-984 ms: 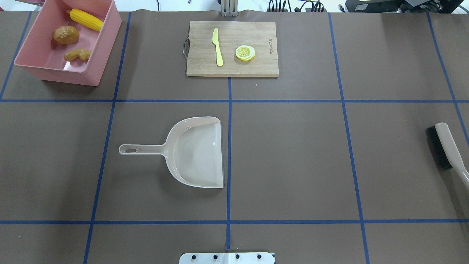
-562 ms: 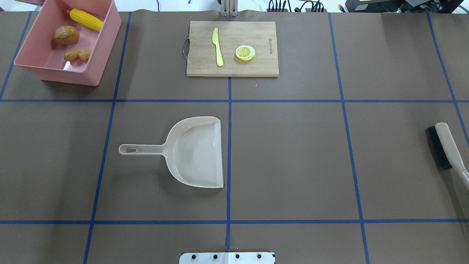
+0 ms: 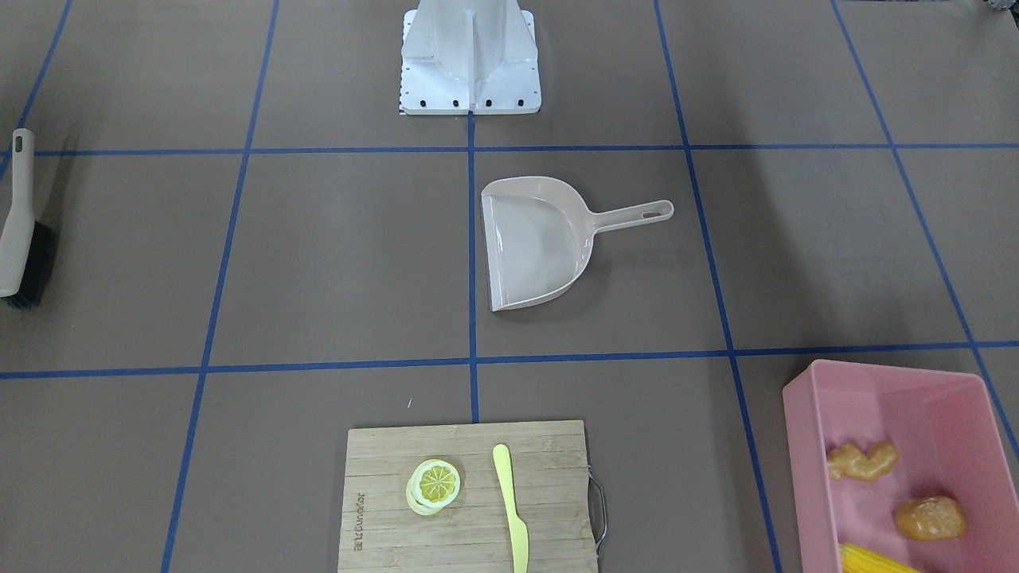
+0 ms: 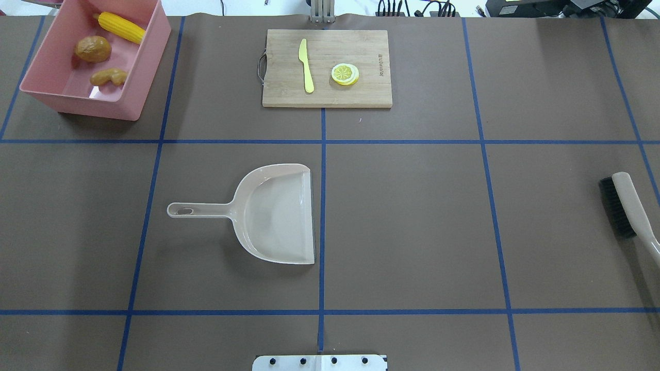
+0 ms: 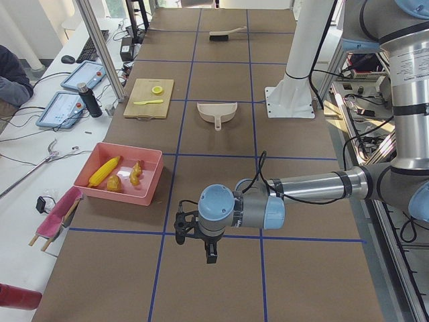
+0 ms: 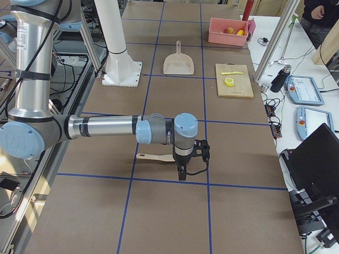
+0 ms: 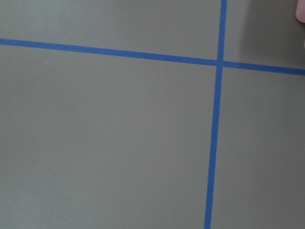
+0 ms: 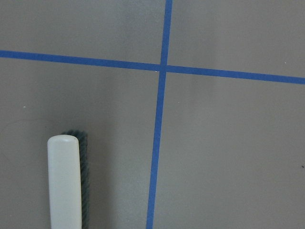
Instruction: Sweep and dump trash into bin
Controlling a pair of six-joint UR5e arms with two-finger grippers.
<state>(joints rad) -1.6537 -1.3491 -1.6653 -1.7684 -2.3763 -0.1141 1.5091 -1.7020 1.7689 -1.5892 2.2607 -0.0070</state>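
Note:
The pink bin point(image 4: 93, 105) stands at the far left corner and shows in the front view too point(image 3: 804, 446). In it lie the corn cob point(image 4: 121, 27), the potato-like lump point(image 4: 93, 49) and the ginger-like piece point(image 4: 108, 77). My left gripper point(image 5: 209, 253) shows only in the left side view. It hangs over bare table, apart from the bin, and I cannot tell whether it is open or shut. My right gripper point(image 6: 181, 172) shows only in the right side view, above the brush point(image 6: 156, 157), and I cannot tell its state either.
The beige dustpan point(image 4: 278, 216) lies empty near the table's middle, handle to the left. The brush point(image 4: 626, 206) lies at the right edge and shows in the right wrist view point(image 8: 64, 181). A cutting board point(image 4: 356, 46) at the back holds a knife point(image 4: 306, 64) and a lemon slice point(image 4: 345, 73).

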